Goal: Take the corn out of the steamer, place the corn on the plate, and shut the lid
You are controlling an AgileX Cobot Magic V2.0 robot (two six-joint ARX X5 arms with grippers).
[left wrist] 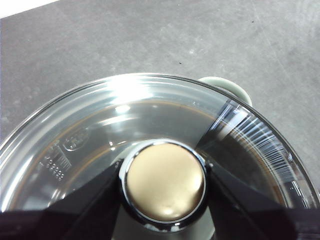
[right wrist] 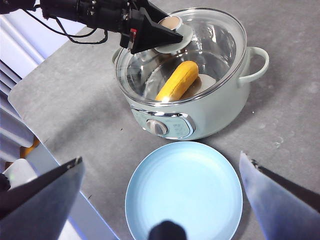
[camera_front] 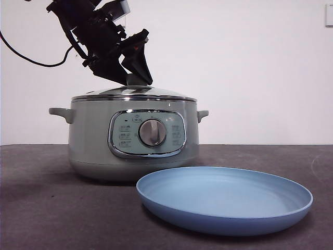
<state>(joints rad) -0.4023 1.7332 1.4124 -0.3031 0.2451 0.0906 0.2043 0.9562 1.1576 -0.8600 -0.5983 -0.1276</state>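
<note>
My left pincer (left wrist: 164, 182) clamps the knob of the lid (camera_front: 134, 94), my right pincer (right wrist: 160, 200) hangs released, whose camera alone shows the corn (right wrist: 177, 80) under glass.

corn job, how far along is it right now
Nothing is finished yet. The lid sits on the steamer, the corn lies inside under the glass, and the plate has nothing on it. In hand: the left gripper has a jaw on each side of the lid's knob. The right gripper waits open above the plate. Left: lift the lid, move the corn, close up.
</note>
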